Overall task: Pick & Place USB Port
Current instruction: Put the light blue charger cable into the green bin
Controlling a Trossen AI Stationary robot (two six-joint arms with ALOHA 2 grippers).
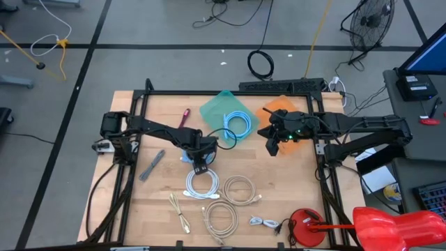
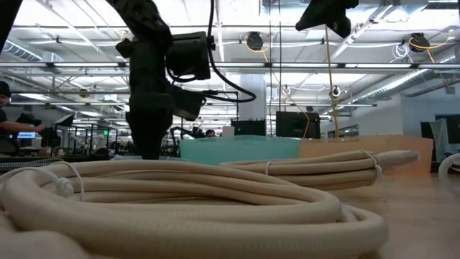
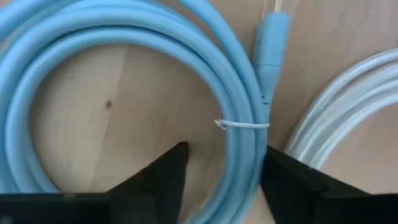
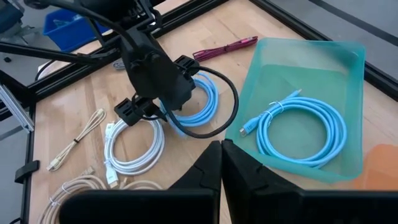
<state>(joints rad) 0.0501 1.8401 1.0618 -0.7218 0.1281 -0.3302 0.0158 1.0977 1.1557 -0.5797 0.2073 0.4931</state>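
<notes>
Light-blue USB cable (image 3: 245, 155), coiled on the wooden table (image 1: 293, 188), straddled by the left gripper (image 3: 224, 174).
Left gripper: fingers spread, one on either side of the coil's bundled strands just by its white tie (image 3: 242, 124); not pinching it. Cable's plug (image 3: 270, 46) lies beside the coil. White cable coil (image 4: 134, 143) just beside. Teal tray (image 4: 348, 68) near, holding a second blue cable (image 4: 298, 134). Magenta cable (image 4: 224, 48) by the table's far edge. Beige coils (image 1: 230, 202) toward the front. Right gripper (image 4: 221, 155): fingers pressed together, empty, raised above the orange tray (image 1: 279, 106).
</notes>
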